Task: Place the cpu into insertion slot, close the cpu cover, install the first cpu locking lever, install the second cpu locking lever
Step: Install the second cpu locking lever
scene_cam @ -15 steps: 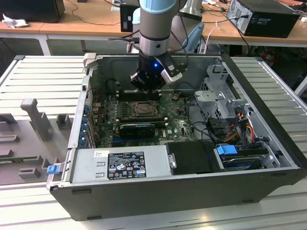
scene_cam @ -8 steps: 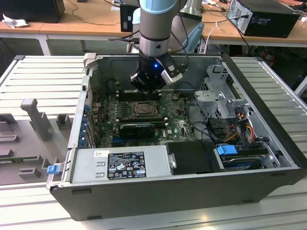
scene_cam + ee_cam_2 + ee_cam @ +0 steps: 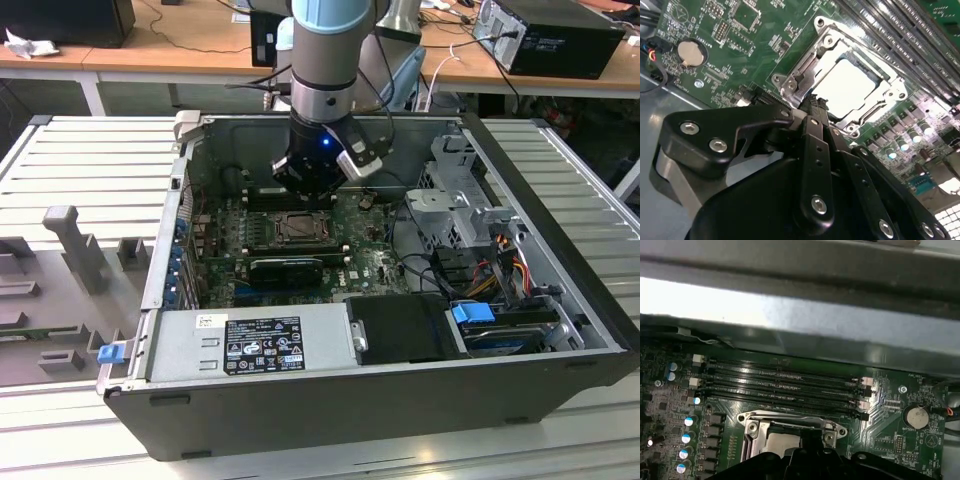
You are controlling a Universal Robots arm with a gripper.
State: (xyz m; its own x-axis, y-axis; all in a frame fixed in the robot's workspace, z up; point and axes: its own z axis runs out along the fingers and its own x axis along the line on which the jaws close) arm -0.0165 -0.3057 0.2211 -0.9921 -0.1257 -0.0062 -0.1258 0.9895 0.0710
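While hovering just above the insertion slot (image 3: 847, 85) near the motherboard's (image 3: 747, 55) middle, gripper (image 3: 812, 107) with fingers together, holding nothing; cpu (image 3: 844, 88) already seated, cpu cover (image 3: 805, 70) seemingly down around it; levers apparently left, hard to tell

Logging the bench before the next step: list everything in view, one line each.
computer case: 1, dark grey, on the slatted bench.
motherboard: 1, green, inside the case.
insertion slot: 1, metal-framed, on the motherboard.
cpu: 1, pale, seated in the slot.
cpu cover: 1, silver, down around the cpu.
memory slots: 4, black, beside the socket.
coin battery: 1, silver, on the board.
claw: 1, black, at the socket's edge.
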